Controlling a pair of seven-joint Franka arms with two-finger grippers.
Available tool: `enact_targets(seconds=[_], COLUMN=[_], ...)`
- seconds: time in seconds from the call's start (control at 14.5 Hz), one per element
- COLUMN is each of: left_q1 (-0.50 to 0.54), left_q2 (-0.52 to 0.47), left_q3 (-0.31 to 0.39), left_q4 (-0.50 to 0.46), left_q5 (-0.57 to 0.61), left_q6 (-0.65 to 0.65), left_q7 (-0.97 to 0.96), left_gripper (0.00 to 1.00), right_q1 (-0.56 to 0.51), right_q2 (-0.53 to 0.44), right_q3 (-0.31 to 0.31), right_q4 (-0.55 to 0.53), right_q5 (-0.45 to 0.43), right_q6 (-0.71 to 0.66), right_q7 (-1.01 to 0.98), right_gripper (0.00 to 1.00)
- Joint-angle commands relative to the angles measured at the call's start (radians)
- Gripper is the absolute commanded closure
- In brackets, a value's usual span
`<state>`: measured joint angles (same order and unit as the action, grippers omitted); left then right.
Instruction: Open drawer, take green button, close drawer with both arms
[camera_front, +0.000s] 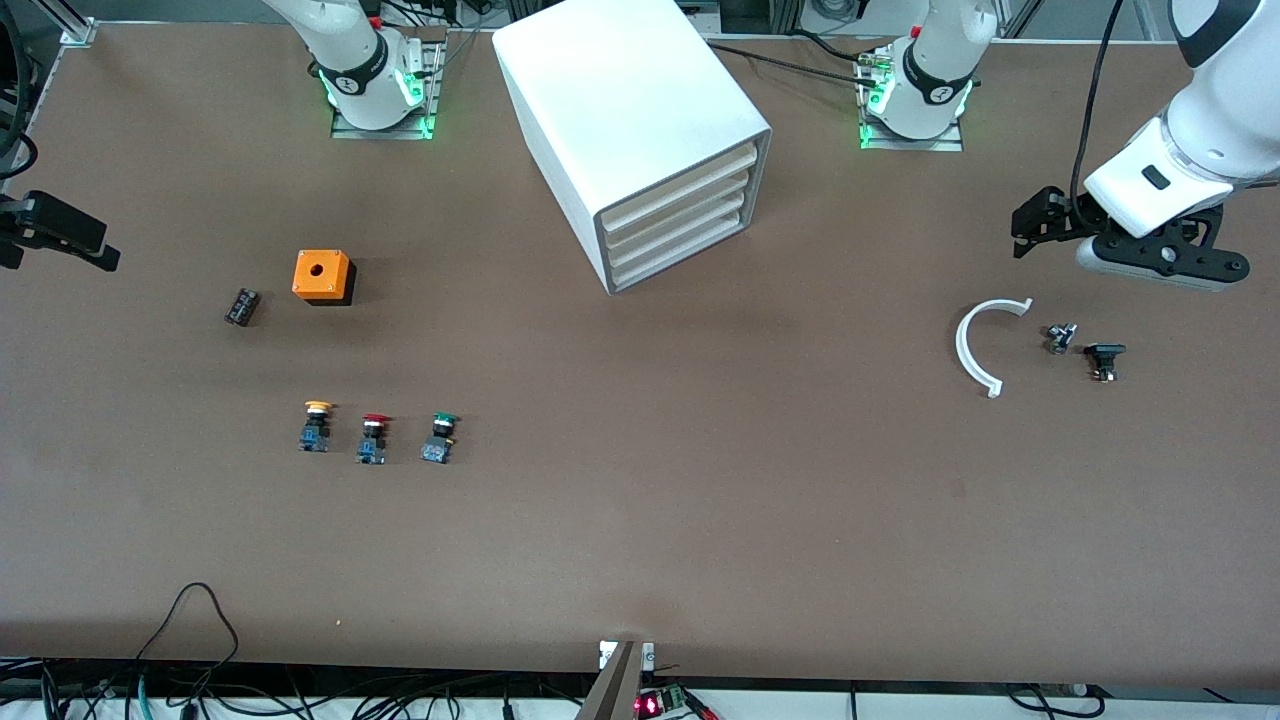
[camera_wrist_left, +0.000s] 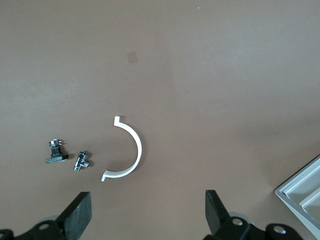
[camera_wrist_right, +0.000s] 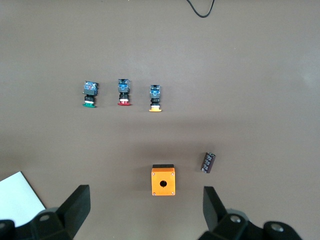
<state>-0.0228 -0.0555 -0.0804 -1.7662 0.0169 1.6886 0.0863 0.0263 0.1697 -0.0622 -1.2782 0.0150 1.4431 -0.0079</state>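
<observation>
The white cabinet (camera_front: 640, 130) stands at the middle of the table near the bases, and all its drawers are shut, the lower drawer (camera_front: 672, 257) too. The green-capped button (camera_front: 440, 437) stands on the table at the end of a row with a red-capped (camera_front: 372, 438) and a yellow-capped one (camera_front: 316, 426); it also shows in the right wrist view (camera_wrist_right: 90, 94). My left gripper (camera_front: 1030, 222) hangs open and empty (camera_wrist_left: 147, 215) at the left arm's end of the table. My right gripper (camera_front: 95, 250) hangs open and empty (camera_wrist_right: 145, 212) at the right arm's end, by an orange box.
An orange box (camera_front: 322, 277) with a hole and a small black part (camera_front: 241, 306) lie toward the right arm's end. A white half-ring (camera_front: 975, 345) and two small fittings (camera_front: 1060, 337) (camera_front: 1104, 360) lie under the left gripper. A cabinet corner shows in the left wrist view (camera_wrist_left: 302, 200).
</observation>
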Motion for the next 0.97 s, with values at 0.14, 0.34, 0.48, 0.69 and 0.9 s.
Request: enact_targets(seconds=[0.14,0.34,0.48,0.69,0.9], left_q1=[0.004,0.004,0.0,-0.002,-0.003], left_q2=[-0.001,-0.003,-0.003,-0.003,-0.003], left_q3=[-0.001,-0.002,-0.002,-0.004,-0.004], left_q4=[0.037,0.04,0.042,0.042,0.044], left_q5=[0.018,0.018,0.018,0.017,0.017], left_q6=[-0.021,-0.029,-0.029,-0.03,-0.03], left_q7=[-0.002,-0.004,-0.004,-0.003,-0.002], left_gripper=[0.0,0.0,0.0,0.0,0.0], right_q1=[-0.06,-0.057,-0.052,-0.052,-0.052], right_q2=[-0.157,-0.177,-0.173,-0.159,-0.156], right_q3=[0.058,0.059,0.062,0.065,0.065], right_q4=[-0.193,-0.224,-0.222,-0.221,-0.219], right_q5=[-0.003,-0.006,-0.007,-0.006,-0.004], right_q6=[0.03,0.025,0.022,0.023,0.042], right_q7=[0.002,-0.009,-0.015,-0.012,-0.01], right_gripper=[0.0,0.0,0.0,0.0,0.0])
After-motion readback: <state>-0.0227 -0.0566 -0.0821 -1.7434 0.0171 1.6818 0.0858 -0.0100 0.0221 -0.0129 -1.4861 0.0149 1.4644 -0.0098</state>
